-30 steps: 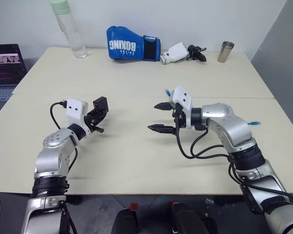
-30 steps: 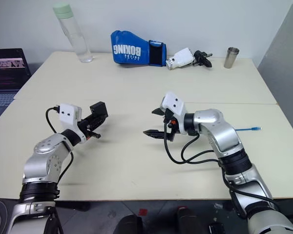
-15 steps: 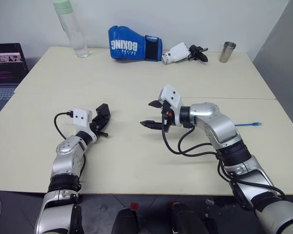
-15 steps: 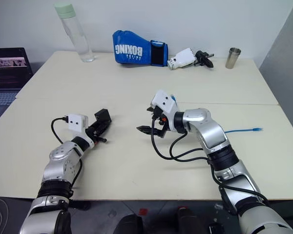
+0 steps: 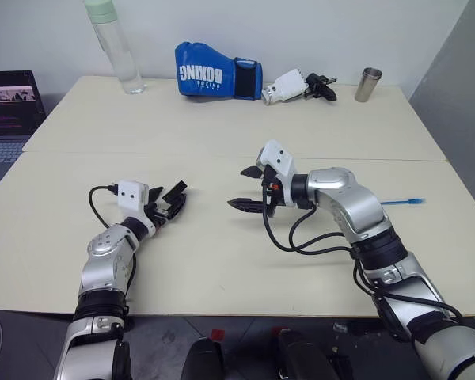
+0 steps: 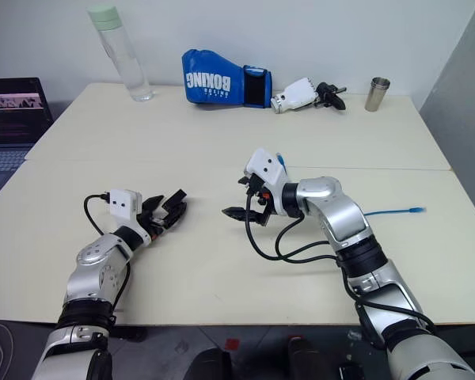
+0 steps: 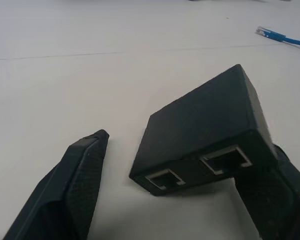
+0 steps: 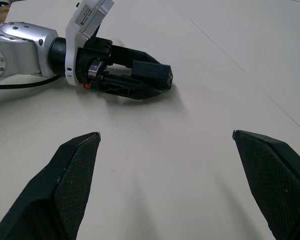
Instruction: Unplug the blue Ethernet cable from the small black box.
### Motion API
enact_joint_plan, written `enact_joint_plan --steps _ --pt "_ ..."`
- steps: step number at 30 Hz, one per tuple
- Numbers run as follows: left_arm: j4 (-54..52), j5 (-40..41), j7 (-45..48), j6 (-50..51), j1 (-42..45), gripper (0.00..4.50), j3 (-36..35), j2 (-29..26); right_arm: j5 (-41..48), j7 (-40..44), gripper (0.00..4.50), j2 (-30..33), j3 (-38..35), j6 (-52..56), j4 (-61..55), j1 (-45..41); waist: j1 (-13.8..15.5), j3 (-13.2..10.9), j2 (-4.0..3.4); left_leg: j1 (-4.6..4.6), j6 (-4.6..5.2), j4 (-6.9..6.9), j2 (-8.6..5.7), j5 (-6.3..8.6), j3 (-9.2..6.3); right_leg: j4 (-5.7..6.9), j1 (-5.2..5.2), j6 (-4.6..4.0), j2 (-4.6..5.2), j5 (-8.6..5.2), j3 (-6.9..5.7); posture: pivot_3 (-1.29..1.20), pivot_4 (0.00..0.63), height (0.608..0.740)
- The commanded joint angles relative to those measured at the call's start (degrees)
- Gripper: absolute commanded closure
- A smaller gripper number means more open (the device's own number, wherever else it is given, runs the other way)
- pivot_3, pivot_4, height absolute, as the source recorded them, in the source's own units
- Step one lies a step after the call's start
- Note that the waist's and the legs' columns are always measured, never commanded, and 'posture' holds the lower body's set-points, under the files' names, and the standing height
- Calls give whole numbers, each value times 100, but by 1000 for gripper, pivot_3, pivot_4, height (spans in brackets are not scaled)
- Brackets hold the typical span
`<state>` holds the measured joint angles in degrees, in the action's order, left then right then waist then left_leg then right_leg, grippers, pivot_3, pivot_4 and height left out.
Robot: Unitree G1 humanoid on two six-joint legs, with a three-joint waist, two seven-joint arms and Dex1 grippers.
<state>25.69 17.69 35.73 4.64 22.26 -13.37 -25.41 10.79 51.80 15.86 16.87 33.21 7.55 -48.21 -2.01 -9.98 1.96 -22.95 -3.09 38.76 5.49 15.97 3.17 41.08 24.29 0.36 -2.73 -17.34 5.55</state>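
The small black box (image 7: pixel 205 132) lies between the fingers of my left gripper (image 5: pixel 172 203), low over the table at the front left. That gripper is open: one finger (image 7: pixel 75 180) stands apart from the box and the other touches its side. Both ports in the box's edge are empty. The blue Ethernet cable (image 5: pixel 402 203) lies loose on the table at the far right, its plug end (image 7: pixel 264 32) free. My right gripper (image 5: pixel 244 188) hovers open and empty near the table's middle, pointing toward the left gripper (image 8: pixel 135 80).
A blue boxing glove (image 5: pixel 214 71), a clear bottle (image 5: pixel 115 43), a spare white-and-black gripper (image 5: pixel 297 85) and a metal cup (image 5: pixel 368 83) stand along the back edge. A laptop (image 5: pixel 8 103) sits off the table at the left. A seam crosses the table (image 5: pixel 222 261).
My left gripper has opened and let go of the black box, which it held raised before; hand and box now sit lower at the table. The right gripper has stayed open.
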Motion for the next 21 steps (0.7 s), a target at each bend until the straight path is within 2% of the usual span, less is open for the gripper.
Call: enact_joint_plan --steps 1,5,12,19,21 --pt "-428 111 -48 148 -271 650 -147 -86 69 57 0 -5 -72 -35 -189 -161 -3 0 0 0 0 0 0 0 1 0 0 0 0 0 1 0 150 740" --pt "-875 142 74 345 -551 650 -141 -194 52 96 0 24 -65 -38 -207 -178 -2 0 0 1 0 0 0 0 1 0 0 0 0 0 1 0 150 740" --pt "-2244 501 659 1159 -1251 650 -197 -793 78 239 0 332 -78 124 -487 -98 -34 0 0 -1 0 -3 3 0 0 -2 1 -1 0 -1 1 0 150 740" --pt "-3199 665 904 1662 -1614 650 -513 -1589 218 395 0 772 -255 272 -969 114 -39 0 1 0 1 -4 0 1 -1 -3 1 0 0 -1 1 0 150 740" --pt "-3655 701 1088 1932 -1793 650 -671 -2073 400 652 0 1138 -414 196 -1336 357 -33 -2 4 -2 1 -6 1 1 -2 -10 1 0 1 -1 1 0 150 740"
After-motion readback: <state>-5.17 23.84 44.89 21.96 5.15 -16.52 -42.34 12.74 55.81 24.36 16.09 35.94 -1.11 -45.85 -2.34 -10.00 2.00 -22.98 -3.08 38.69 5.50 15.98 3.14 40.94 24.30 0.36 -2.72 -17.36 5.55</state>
